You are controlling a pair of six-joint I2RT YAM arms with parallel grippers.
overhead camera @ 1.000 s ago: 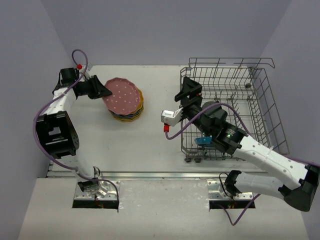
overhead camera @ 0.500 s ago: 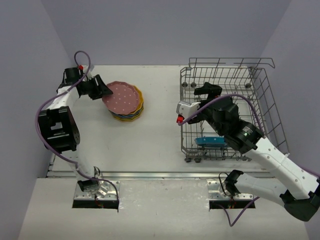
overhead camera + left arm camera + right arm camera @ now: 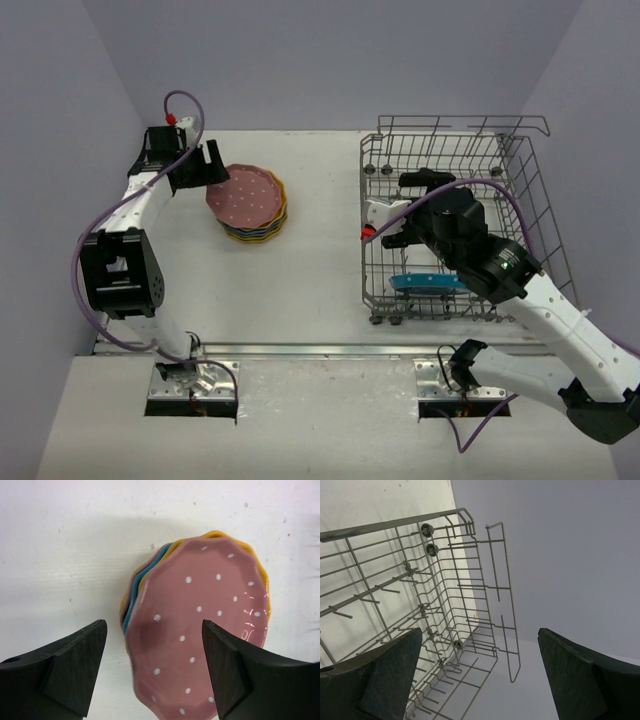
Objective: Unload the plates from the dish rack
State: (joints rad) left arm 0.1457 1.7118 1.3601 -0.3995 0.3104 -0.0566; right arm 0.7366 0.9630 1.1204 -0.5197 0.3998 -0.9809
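hovering left end effector [image 3: 154, 630] apart at plates' [image 3: 210, 595] edge, right end effector [image 3: 480, 635] apart, above rack [image 3: 431, 549]

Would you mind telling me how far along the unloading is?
Mostly done: a stack of plates, pink plate on top, sits on the table. Nothing is in hand; the left claw hangs open over that stack and the right claw open over the dish rack. Left: one blue plate visible in the rack.
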